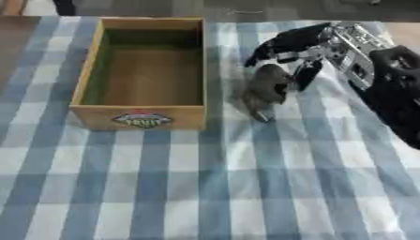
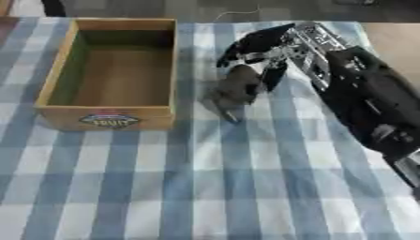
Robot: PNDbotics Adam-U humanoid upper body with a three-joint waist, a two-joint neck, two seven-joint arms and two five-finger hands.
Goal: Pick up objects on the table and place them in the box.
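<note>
the counter (image 1: 246, 187) was covered in a blue-and-white checked cloth, with a strip of grey floor (image 1: 271, 9) past its far edge and wide bare cloth across the whole near half. a wooden box (image 1: 82, 79) with a fruit label stood open at the far left, and just to its right the right hand (image 1: 287, 44) had its fingers (image 1: 308, 75) spread open over a dark grey object (image 1: 266, 91) whose lower end touched the cloth. the right eye view showed more of the black forearm (image 2: 369, 103), running down toward the right edge.
</note>
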